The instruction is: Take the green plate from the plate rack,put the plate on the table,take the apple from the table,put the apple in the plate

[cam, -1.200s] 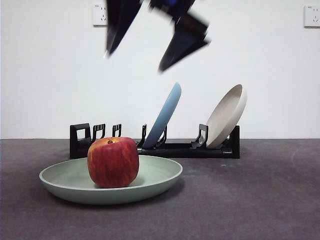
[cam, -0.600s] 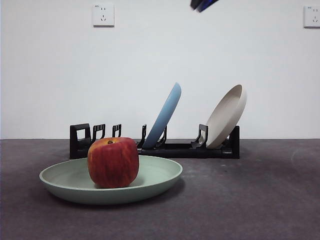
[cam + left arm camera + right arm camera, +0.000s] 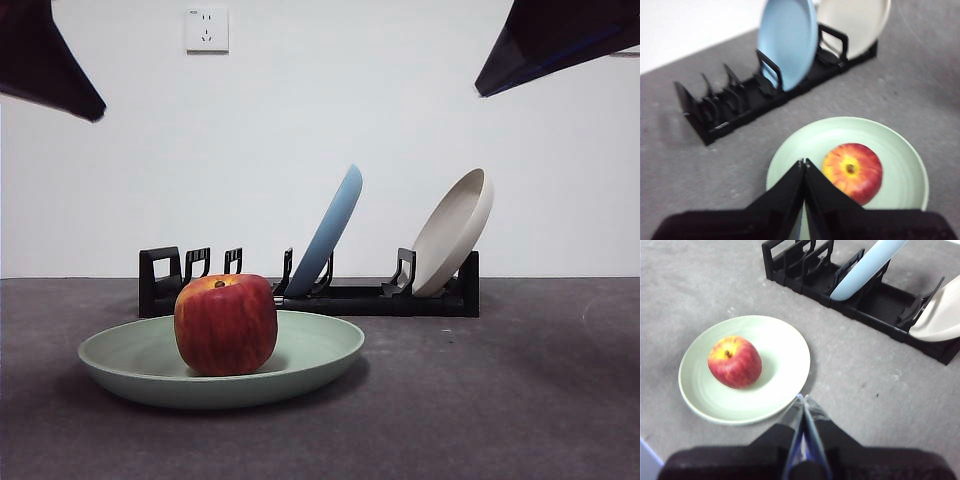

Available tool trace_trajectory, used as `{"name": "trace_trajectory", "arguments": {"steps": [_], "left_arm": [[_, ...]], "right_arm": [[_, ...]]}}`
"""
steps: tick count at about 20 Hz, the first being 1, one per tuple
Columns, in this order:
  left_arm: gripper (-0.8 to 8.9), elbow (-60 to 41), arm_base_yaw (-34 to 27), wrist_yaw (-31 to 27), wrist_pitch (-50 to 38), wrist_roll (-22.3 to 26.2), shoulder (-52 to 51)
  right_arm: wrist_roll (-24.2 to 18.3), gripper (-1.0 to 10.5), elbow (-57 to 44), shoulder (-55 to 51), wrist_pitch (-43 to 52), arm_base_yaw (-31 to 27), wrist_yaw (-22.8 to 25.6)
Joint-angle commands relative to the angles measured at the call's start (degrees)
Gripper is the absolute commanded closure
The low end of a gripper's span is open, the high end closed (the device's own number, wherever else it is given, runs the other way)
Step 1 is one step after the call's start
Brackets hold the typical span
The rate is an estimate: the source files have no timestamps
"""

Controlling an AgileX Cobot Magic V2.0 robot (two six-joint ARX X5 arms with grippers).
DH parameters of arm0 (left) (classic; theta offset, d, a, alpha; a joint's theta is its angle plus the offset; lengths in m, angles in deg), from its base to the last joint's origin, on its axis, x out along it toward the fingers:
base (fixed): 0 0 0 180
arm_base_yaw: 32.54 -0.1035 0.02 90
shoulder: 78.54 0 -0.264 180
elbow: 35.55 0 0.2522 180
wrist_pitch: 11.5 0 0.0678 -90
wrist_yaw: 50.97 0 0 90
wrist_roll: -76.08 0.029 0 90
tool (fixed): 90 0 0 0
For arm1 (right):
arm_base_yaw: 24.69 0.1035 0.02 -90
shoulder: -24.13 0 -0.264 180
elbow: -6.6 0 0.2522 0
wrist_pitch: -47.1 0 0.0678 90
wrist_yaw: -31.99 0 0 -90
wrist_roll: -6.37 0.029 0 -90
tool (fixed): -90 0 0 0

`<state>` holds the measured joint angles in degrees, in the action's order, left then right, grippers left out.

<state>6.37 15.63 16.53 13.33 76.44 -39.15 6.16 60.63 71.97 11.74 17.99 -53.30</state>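
Observation:
The green plate (image 3: pixel 310 355) lies flat on the dark grey table (image 3: pixel 520 400) in front of the black plate rack (image 3: pixel 350 297). The red apple (image 3: pixel 226 324) sits upright in the plate, near its middle. The plate (image 3: pixel 900 165) and apple (image 3: pixel 852 171) show in the left wrist view, and the plate (image 3: pixel 780 355) and apple (image 3: pixel 735 361) in the right wrist view. My left gripper (image 3: pixel 803 162) is shut and empty, high above the plate. My right gripper (image 3: pixel 801 398) is shut and empty, also raised. Both show as dark tips at the front view's top corners.
A sky-blue plate (image 3: pixel 327 232) and a beige cream plate (image 3: pixel 455 230) stand tilted in the rack's slots. The rack's left slots (image 3: pixel 195 265) hold nothing. A white wall with sockets (image 3: pixel 206 30) stands behind.
The gripper above the apple moved to the right in the front view. Dark arm tips now show at both top corners. The apple and plate have not moved.

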Motion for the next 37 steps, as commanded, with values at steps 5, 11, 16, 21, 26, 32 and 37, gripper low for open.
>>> {"name": "trace_trajectory", "arguments": {"steps": [5, 11, 16, 21, 26, 32, 37], "left_arm": [[8.17, 0.09, -0.11, -1.16, -1.27, -1.42, -0.52], [8.17, 0.09, -0.13, -1.22, -1.16, -1.81, -0.52], [8.17, 0.09, -0.74, -2.6, 0.66, 2.38, -2.97], [8.17, -3.08, -11.85, 5.18, -0.04, 3.5, -14.43], [8.17, -13.09, -31.65, 21.9, -6.05, 3.06, -26.73], [8.17, -24.55, -45.9, 26.05, -6.69, 2.49, -34.58], [8.17, -27.98, -50.31, 26.03, -3.19, 1.33, -37.55]], "right_arm": [[0.63, 9.5, -0.15, -0.31, 1.79, 0.02, 0.15], [0.59, 9.5, -0.13, -0.28, 1.81, 0.02, 0.13], [0.59, 9.5, -0.13, -0.28, 1.81, 0.02, 0.15], [0.59, 9.5, -0.13, -0.28, 1.79, 0.02, 0.15], [0.59, 9.5, -0.13, -0.28, 1.81, 0.02, 0.13], [0.59, 9.5, -0.13, -0.28, 1.81, 0.02, 0.13], [0.59, 9.5, -0.13, -0.28, 1.79, 0.02, 0.13]]}}
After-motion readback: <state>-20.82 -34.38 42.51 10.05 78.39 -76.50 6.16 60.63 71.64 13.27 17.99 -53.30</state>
